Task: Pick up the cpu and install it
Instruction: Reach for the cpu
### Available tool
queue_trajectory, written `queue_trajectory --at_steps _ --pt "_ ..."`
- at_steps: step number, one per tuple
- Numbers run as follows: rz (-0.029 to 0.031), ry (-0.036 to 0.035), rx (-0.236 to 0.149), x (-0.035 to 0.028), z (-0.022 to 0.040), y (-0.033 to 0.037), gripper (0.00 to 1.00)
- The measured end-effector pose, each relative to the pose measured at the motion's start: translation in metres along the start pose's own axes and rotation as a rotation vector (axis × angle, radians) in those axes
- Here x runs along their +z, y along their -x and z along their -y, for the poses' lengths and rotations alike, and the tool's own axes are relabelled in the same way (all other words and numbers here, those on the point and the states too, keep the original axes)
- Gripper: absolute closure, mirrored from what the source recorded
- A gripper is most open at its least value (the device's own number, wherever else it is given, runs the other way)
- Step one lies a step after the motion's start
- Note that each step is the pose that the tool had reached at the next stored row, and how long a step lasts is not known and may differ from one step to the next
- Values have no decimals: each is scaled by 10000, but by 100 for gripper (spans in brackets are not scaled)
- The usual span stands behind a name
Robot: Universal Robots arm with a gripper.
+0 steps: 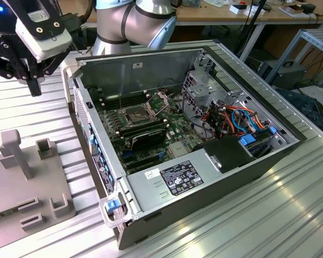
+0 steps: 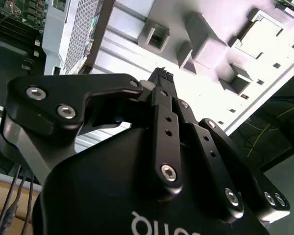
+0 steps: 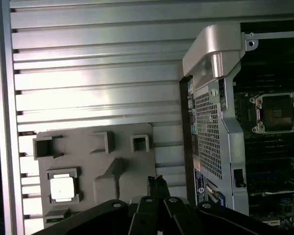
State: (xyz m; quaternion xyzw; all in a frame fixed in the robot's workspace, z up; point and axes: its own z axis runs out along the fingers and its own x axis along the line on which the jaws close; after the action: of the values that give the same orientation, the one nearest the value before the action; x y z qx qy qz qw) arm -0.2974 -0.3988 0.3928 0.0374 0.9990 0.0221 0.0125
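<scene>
Silver-grey arm carries a black linkage end effector dotted with silver screws.

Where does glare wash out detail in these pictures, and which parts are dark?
In the first wrist view, glare whitens the ribbed table and the cpu top, while the inside of the computer case is dark. In the second wrist view, the grey fixture is overexposed behind the black gripper. In the exterior view, light streaks the table.
</scene>
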Motion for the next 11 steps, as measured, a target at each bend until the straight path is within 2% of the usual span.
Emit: queue_trajectory --at_steps 1,2,11 --pt "1 1 0 -2 10 -129 89" --pt "0 0 -1 -5 16 -212 89" --pt "0 0 0 -8 25 -336 89"
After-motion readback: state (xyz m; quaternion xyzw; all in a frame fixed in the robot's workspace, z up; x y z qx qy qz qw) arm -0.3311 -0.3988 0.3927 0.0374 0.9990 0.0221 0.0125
